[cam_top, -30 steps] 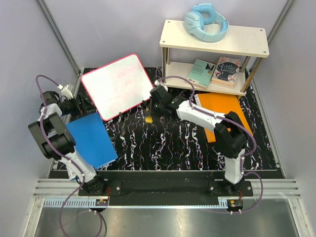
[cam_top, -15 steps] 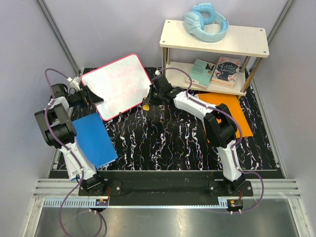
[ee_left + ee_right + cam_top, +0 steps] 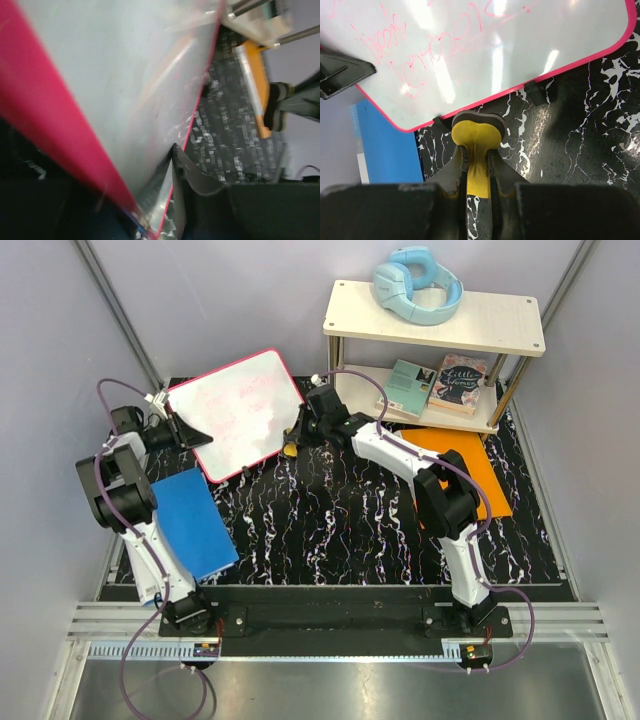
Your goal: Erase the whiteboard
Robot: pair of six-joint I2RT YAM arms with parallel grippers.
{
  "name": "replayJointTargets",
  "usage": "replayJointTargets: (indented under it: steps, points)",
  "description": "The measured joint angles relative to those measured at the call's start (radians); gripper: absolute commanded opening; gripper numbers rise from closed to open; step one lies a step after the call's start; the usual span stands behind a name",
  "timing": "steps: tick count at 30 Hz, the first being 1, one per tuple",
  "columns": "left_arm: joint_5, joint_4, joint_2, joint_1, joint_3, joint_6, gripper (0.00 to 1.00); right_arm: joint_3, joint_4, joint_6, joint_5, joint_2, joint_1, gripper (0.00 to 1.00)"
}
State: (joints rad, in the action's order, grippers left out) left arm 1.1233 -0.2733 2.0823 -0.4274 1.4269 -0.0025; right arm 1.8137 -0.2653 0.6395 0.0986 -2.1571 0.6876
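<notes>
Position check before the wiping pass. The flat white rectangular whiteboard [image 3: 238, 412] with a thin pink-red rim and rounded corners sits at the far left of the black, white-veined marble-pattern mat [image 3: 340, 530], skewed to the table edges. Small black tabs [image 3: 535, 92] poke out from under its near edge; I take them for props. Faint pink scribbles [image 3: 445, 55] cover much of the face, so I judge nothing is wiped yet. My left gripper [image 3: 183, 432] straddles the board's left edge. One dark finger [image 3: 200, 180] lies over the white face just inside the rim, and the other is hidden beneath. I cannot tell whether the jaws pinch the rim or only sit around it. Purpose as I read it: to anchor the board, since a light board would slide or rock under a stroke. My right gripper [image 3: 476, 160] is clamped tight on the stem of a yellow foam eraser [image 3: 477, 135] with a dark felt pad. Its rounded head points forward, right at the board's near rim and not over the writing. Gripping the stem leaves the pad free to lie flat. A flat blue plastic folder [image 3: 190, 525] lies near the board's near left corner, out of the likely stroke path. Next call: confirm the left hold before pressing the pad down.
</notes>
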Motion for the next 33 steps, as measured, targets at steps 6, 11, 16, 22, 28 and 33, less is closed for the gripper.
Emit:
replayJointTargets:
  steps: [6,11,16,22,28,33]
  points:
    - [0.180,-0.010,0.003,0.005,0.042,-0.012,0.00,0.000,0.006,-0.008,0.001,0.000,0.000,0.00]
    - [0.188,-0.037,0.006,0.007,0.045,0.013,0.00,0.000,0.006,-0.015,0.001,0.000,0.000,0.00]
    - [0.194,-0.123,0.012,-0.001,0.080,0.082,0.00,-0.005,0.007,-0.016,0.002,0.000,0.000,0.00]
    - [0.175,-0.394,0.042,0.005,0.231,0.289,0.00,-0.024,0.008,-0.017,0.011,0.002,0.000,0.00]
    - [0.180,-0.507,0.042,0.006,0.273,0.437,0.00,-0.032,0.013,-0.017,0.024,0.002,0.000,0.00]
    - [0.179,-0.541,0.049,0.006,0.295,0.470,0.00,-0.033,0.014,-0.018,0.024,0.002,0.000,0.00]
